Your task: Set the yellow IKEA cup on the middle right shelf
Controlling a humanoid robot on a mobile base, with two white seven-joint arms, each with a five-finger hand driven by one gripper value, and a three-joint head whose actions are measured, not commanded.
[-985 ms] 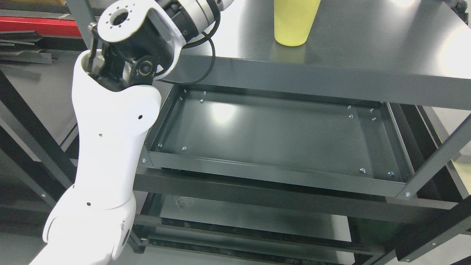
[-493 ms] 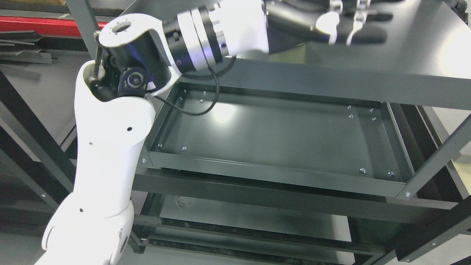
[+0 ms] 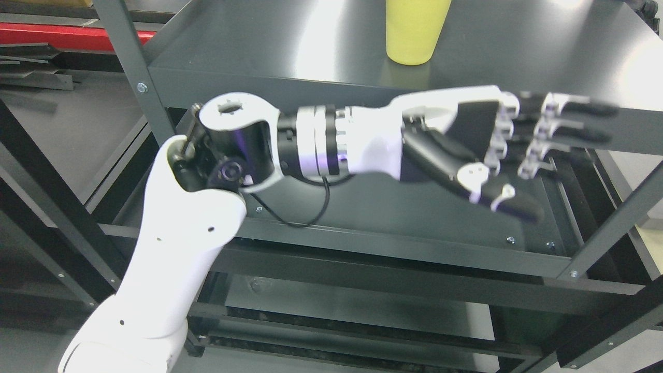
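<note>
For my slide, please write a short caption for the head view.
Left hand, fingers open and empty, reaches in front of the shelf unit; the yellow cup stands on the shelf above.

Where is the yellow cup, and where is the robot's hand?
yellow cup (image 3: 413, 36), head view, on its side wall.
left hand (image 3: 469, 140), head view, on its palm.

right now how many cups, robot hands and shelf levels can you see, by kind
cup: 1, yellow, on the top shelf
robot hand: 1, the left, open, holding nothing
shelf levels: 3, the top shelf, the tray shelf below it, and a lower shelf
total: 5
</note>
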